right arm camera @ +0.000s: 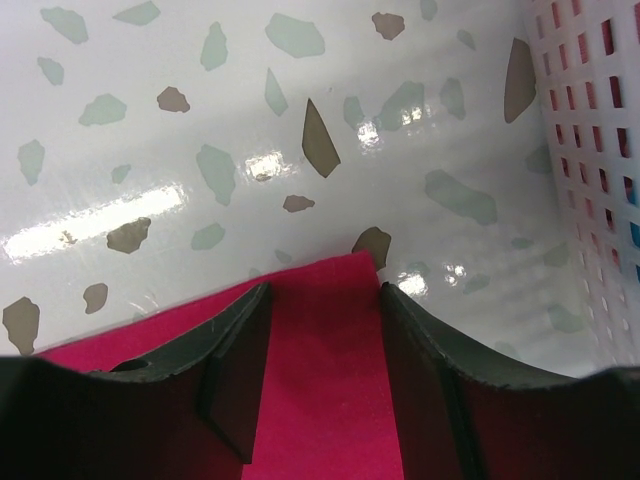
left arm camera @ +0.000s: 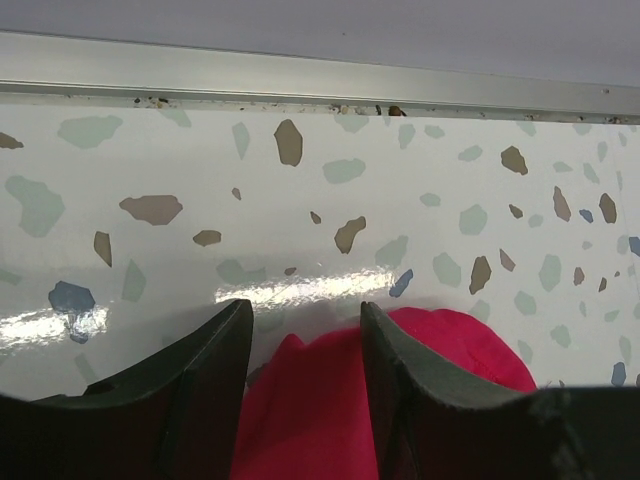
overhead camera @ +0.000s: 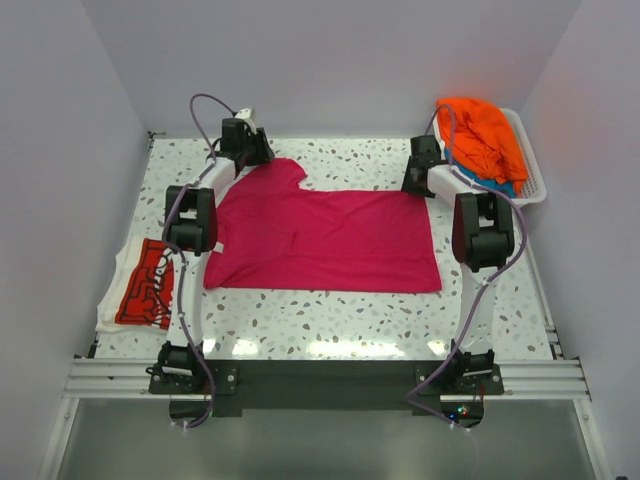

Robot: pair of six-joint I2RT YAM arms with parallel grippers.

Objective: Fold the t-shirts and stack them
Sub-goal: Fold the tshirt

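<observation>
The magenta-pink t-shirt (overhead camera: 320, 240) lies spread flat on the middle of the table. My left gripper (overhead camera: 245, 150) is at its far left sleeve. In the left wrist view this gripper (left arm camera: 300, 310) is open, with a bunched bit of the pink cloth (left arm camera: 310, 400) between the fingers. My right gripper (overhead camera: 420, 175) is at the shirt's far right corner. In the right wrist view it (right arm camera: 325, 290) is open, with the flat corner of the pink shirt (right arm camera: 330, 380) between the fingers. The orange t-shirt (overhead camera: 485, 135) lies on the teal-blue one (overhead camera: 500, 187) in the basket. The white t-shirt with a large red print lies folded at the left edge.
The white slatted basket (overhead camera: 535, 180) stands at the far right corner; its wall shows in the right wrist view (right arm camera: 600, 150). A metal rail (left arm camera: 320, 85) runs along the table's far edge, close ahead of my left gripper. White walls enclose the terrazzo table (overhead camera: 330, 320).
</observation>
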